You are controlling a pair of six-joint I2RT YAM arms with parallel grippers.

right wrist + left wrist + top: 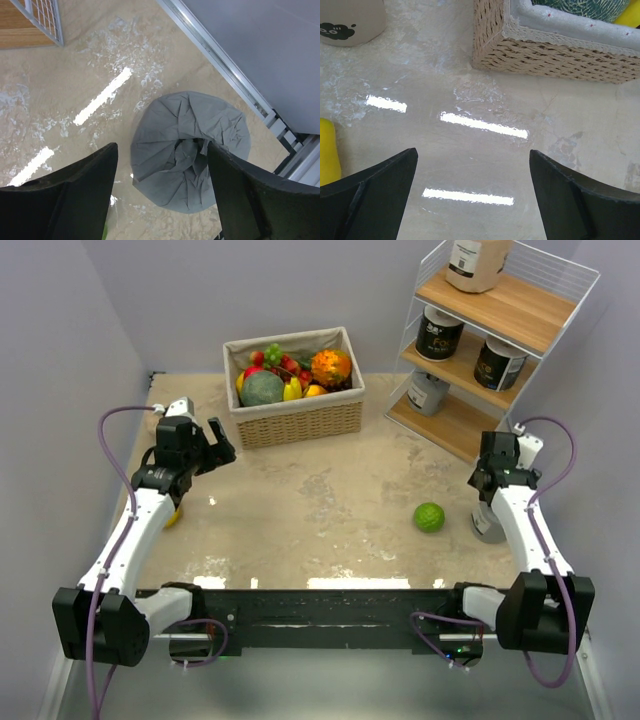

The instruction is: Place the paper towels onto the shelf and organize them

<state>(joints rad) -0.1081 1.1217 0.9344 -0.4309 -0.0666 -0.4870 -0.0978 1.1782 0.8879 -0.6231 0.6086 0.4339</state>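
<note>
Paper towels, right side first: right gripper [161, 150] is hanging with jaws spread wide, pointing down over a grey roll [190, 150] that is standing on end on the table [330, 490], close to the right wall. Wrist view is showing the roll's crimped top between the two fingers; cannot tell whether either finger is touching it. Lime [429, 517] is lying just left of that roll.

Shelf [530, 315] is standing beyond it in the far right corner. A second grey roll [428, 392] is sitting on the bottom board. Left black roll [438, 333] and right black roll [500, 364] are sitting side by side on the middle board, and a tan roll [478, 262] is on the top one.

Left gripper [472, 155] is hanging with jaws apart too, holding nothing, over bare table near the corner of the wicker basket [545, 55]. Another tan roll [350, 20] is standing at the far left, apart from the basket. A yellow object [327, 155] is lying beside the left finger, partly cut off by the frame edge.
</note>
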